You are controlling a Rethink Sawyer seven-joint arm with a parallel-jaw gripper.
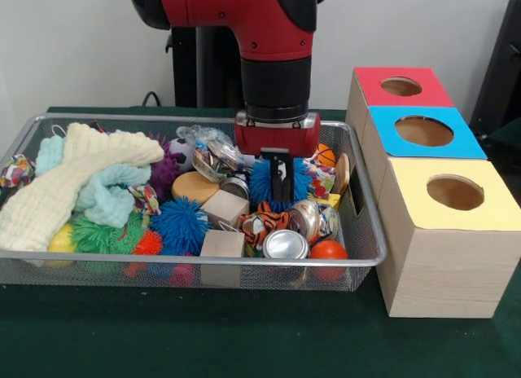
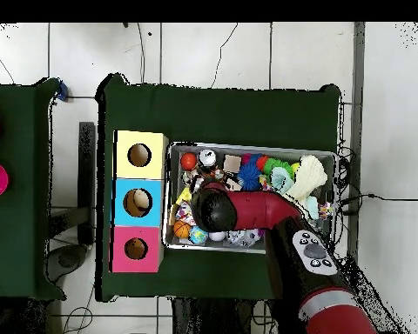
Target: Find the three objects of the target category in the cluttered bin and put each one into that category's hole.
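So, bin (image 1: pixel 370 256): wire mesh basket in the middle of the green desk (image 1: pixel 244 337), packed with clutter.
Tool (image 1: pixel 280 186): hanging over the bin's right half, fingers pressed close together, down among the toys against a spiky blue ball (image 1: pixel 262 182); can't tell if it's pinching anything.
Tiger-striped toy (image 1: pixel 262 223): in the bin just in front of the tool, beside a wooden cube (image 1: pixel 225 207).
Hole (image 1: pixel 401 86): in the red-topped box by the desk's far right side, behind the blue box (image 1: pixel 423 131) and yellow box (image 1: pixel 452 192).
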